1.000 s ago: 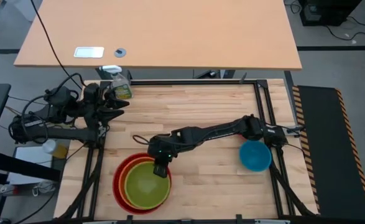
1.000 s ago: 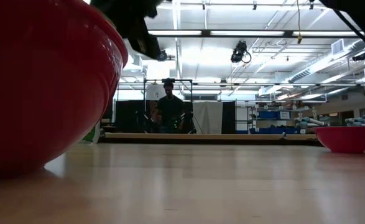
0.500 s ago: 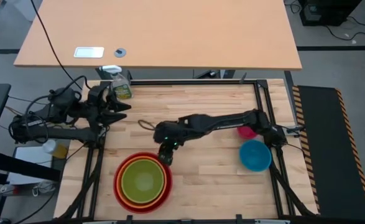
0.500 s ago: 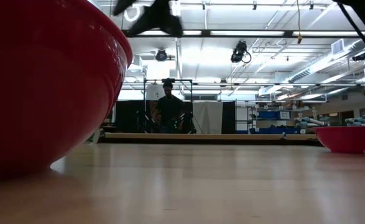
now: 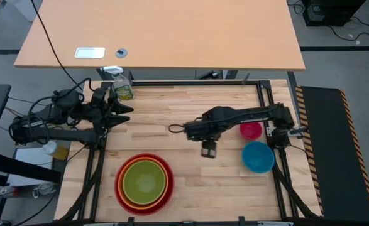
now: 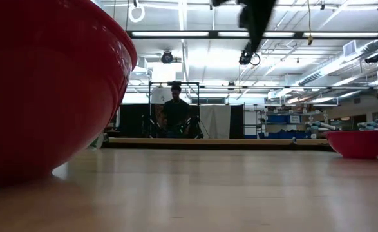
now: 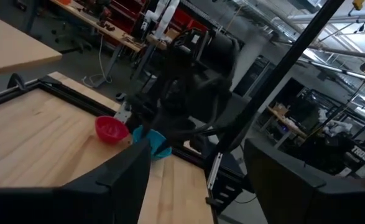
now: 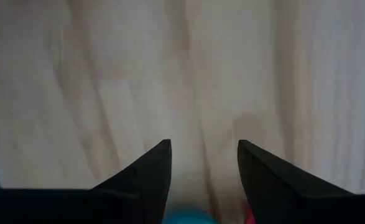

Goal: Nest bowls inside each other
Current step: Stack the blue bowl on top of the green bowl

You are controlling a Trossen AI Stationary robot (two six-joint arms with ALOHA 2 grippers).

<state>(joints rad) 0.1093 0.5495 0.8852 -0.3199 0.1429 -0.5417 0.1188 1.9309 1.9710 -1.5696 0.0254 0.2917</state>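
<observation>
The green bowl [image 5: 144,181] sits inside the orange bowl [image 5: 166,179], which sits inside the red bowl [image 5: 120,186], near the table's front left. Toward the right edge stand the blue bowl [image 5: 258,157] and, just beyond it, the pink bowl [image 5: 250,130], each alone on its base. My right gripper [image 5: 209,152] hangs open over bare wood between the stack and the blue bowl, pointing down, with nothing between its fingers [image 8: 150,171]. At the far left my left gripper [image 5: 126,108] waits open above the table.
A yellow-green spray bottle [image 5: 122,88] stands at the far left corner beside my left gripper. A black frame [image 5: 263,100] runs around the wooden top. Bare wood lies between the stack and the right-hand bowls. A person [image 6: 175,109] stands far off in the room.
My right gripper has let go of the green bowl's rim, risen, tipped to point straight down and swung toward the table's right edge, toward the blue bowl. The green bowl, off-centre in the stack before, now sits centred in the orange bowl.
</observation>
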